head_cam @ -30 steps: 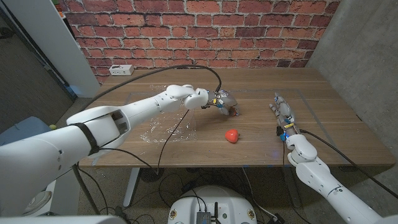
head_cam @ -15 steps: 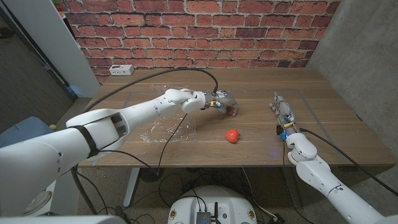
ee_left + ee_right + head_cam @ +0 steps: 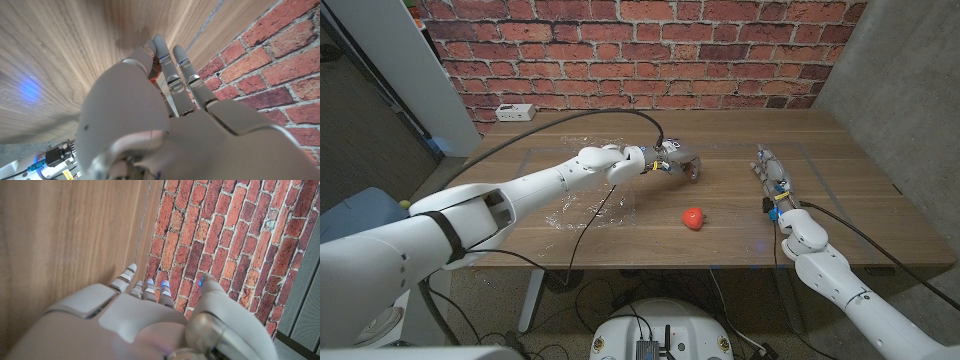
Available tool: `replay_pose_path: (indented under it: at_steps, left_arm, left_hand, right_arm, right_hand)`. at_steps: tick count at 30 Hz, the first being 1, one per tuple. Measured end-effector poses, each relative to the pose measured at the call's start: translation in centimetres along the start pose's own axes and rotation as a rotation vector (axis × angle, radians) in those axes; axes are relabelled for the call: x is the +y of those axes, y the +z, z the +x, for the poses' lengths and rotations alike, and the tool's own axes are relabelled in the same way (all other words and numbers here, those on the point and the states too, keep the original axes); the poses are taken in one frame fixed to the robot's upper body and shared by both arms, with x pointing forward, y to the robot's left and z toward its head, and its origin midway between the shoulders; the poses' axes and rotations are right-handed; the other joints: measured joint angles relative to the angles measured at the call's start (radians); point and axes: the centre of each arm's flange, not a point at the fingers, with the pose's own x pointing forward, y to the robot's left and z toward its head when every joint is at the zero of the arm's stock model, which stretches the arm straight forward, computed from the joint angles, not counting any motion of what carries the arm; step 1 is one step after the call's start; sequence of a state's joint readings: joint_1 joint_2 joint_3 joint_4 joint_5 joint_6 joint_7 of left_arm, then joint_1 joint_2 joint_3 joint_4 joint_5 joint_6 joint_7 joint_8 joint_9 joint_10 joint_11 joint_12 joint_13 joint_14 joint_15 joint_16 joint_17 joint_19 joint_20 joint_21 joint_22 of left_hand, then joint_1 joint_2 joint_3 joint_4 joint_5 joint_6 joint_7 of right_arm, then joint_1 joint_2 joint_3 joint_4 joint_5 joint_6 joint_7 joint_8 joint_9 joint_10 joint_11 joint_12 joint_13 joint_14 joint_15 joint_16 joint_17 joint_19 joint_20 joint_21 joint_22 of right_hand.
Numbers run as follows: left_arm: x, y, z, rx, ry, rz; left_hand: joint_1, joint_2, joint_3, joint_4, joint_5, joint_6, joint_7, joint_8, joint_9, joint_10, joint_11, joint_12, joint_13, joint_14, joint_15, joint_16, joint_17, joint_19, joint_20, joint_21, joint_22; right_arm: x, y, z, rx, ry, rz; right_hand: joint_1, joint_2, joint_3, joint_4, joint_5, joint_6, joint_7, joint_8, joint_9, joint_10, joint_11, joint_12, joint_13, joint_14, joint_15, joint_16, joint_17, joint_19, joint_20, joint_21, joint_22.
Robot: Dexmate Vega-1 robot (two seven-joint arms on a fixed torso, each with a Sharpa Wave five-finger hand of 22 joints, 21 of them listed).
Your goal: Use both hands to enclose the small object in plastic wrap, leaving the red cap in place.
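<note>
On a wooden table [image 3: 620,240] before a red brick wall [image 3: 640,50], with a grey panel [image 3: 900,90] closing the robot's right side and a white-framed panel [image 3: 380,90] on its left. A white power strip [image 3: 513,112] lies at the far left corner, near the wall. A crumpled sheet of clear wrap [image 3: 588,208] lies on the left half of the table, under the left forearm. The red cap [image 3: 693,217] sits alone near the middle front, apart from the wrap and from both hands.

The left hand [image 3: 675,160] reaches across to the table's centre, beyond the cap. In the left wrist view its fingers [image 3: 175,75] are curled together around a small reddish-brown object [image 3: 154,67], pinched at the fingertips close to the tabletop; little of the object shows.

The right hand [image 3: 772,177] stands on the right half of the table, its fingers [image 3: 134,282] extended together toward the wall and holding nothing.

Bare wood lies between cap and right hand, along the far edge, and at the right front corner. Black cables [image 3: 590,215] cross the left front edge.
</note>
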State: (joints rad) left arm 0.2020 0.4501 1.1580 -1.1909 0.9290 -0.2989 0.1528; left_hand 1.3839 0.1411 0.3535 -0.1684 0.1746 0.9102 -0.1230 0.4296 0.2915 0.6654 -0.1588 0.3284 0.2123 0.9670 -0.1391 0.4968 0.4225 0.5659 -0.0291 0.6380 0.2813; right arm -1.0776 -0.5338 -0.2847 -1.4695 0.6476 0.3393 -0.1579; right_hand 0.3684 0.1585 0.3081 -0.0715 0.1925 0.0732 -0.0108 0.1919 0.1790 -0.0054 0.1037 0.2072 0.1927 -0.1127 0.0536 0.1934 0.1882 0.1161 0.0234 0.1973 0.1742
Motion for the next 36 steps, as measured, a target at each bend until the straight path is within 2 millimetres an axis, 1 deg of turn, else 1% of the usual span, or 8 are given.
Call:
replay_pose_path:
  at_steps: [1,2,13,20,24,31,33,36]
  left_arm:
    - [0.1,-0.1,-0.3,0.009,0.008,0.000]
    - [0.1,-0.1,-0.3,0.011,0.008,0.001]
    - [0.9,-0.9,-2.1,0.092,0.044,0.007]
    - [1.2,-1.2,-3.2,0.135,0.050,0.002]
    - [1.2,-1.5,-3.5,0.166,0.044,0.005]
    - [1.6,-1.4,-4.7,0.209,0.058,-0.001]
    - [1.8,-1.5,-5.1,0.224,0.062,-0.001]
    - [1.7,-1.6,-5.5,0.246,0.060,0.000]
  left_hand:
    - [0.001,-0.001,0.000,0.000,0.000,0.022,0.022,0.000,0.000,0.003,-0.003,0.000,0.000,0.000,0.000,0.000,0.002,0.000,0.000,0.003,0.000]
    - [0.001,-0.001,0.000,0.000,0.000,0.026,0.023,0.000,0.000,0.014,-0.014,0.000,0.000,0.002,0.002,0.000,0.003,0.000,0.000,0.004,0.000]
    - [0.010,0.003,-0.010,0.005,0.000,0.027,0.023,0.001,0.001,0.014,-0.014,0.000,0.000,0.012,-0.002,-0.001,0.012,-0.005,-0.005,0.024,0.005]
    - [0.010,0.003,-0.012,0.004,-0.001,0.027,0.023,0.001,0.000,0.014,-0.014,0.000,0.000,0.013,-0.002,-0.005,0.016,-0.011,-0.011,0.032,0.004]
    - [0.010,0.003,-0.013,0.004,-0.001,0.028,0.023,0.001,0.003,0.014,-0.014,0.000,0.000,0.018,-0.004,-0.005,0.017,-0.011,-0.011,0.036,0.009]
    - [0.010,0.003,-0.018,0.007,0.003,0.030,0.023,0.001,0.004,0.014,-0.014,0.000,0.000,0.024,-0.005,-0.013,0.021,-0.015,-0.007,0.046,0.009]
    - [0.010,0.003,-0.018,0.007,0.003,0.030,0.023,0.001,0.004,0.014,-0.014,0.000,0.000,0.024,-0.005,-0.013,0.024,-0.015,-0.007,0.050,0.009]
    - [0.010,0.003,-0.018,0.007,0.004,0.030,0.023,0.001,0.004,0.014,-0.014,0.000,0.000,0.027,-0.006,-0.013,0.025,-0.020,-0.012,0.054,0.009]
  right_arm:
    - [0.1,0.0,0.1,0.001,0.003,-0.002]
    - [0.1,0.1,0.1,0.001,0.004,-0.002]
    - [0.6,0.5,0.9,0.003,0.030,-0.018]
    - [0.7,0.5,1.1,0.007,0.037,-0.023]
    - [0.7,0.5,1.1,0.006,0.039,-0.025]
    - [0.9,0.6,1.1,0.006,0.045,-0.028]
    - [1.0,0.7,1.1,0.006,0.050,-0.030]
    - [1.0,0.7,1.1,0.008,0.054,-0.032]
  right_hand:
    - [-0.004,0.004,0.000,0.000,0.000,0.000,0.000,0.000,0.000,0.000,0.000,0.000,0.000,0.000,0.000,0.000,0.000,0.000,0.000,0.000,0.000]
    - [-0.004,0.004,0.000,0.000,0.000,0.000,0.000,0.000,0.000,0.000,0.000,0.000,0.000,0.000,0.000,0.000,0.000,0.000,0.000,0.000,0.000]
    - [-0.004,0.004,0.000,0.000,0.000,0.000,0.000,0.000,0.000,0.000,0.000,0.000,0.000,0.000,0.000,0.000,0.000,0.000,0.000,0.000,0.000]
    - [-0.004,0.004,0.000,0.000,0.000,0.000,0.000,0.000,0.000,0.000,0.000,0.000,0.000,0.000,0.000,0.000,0.000,0.000,0.000,0.000,0.000]
    - [-0.004,0.004,0.000,0.000,0.000,0.000,0.000,0.000,0.000,0.000,0.000,0.000,0.000,0.000,0.000,0.000,0.000,0.000,0.000,0.000,0.000]
    - [-0.004,0.004,0.000,0.000,0.000,0.000,0.000,0.000,0.000,0.000,0.000,0.000,0.000,0.000,0.000,0.000,0.000,0.000,0.000,0.000,0.000]
    - [-0.004,0.004,0.000,0.000,0.000,0.000,0.000,0.000,0.000,0.006,0.005,0.000,0.000,0.000,0.000,0.000,0.000,0.000,0.000,0.000,0.000]
    - [-0.004,0.004,0.000,0.000,0.000,0.000,0.000,0.000,0.000,0.006,0.005,0.000,0.000,0.000,0.000,0.000,0.000,0.000,0.000,0.000,0.000]
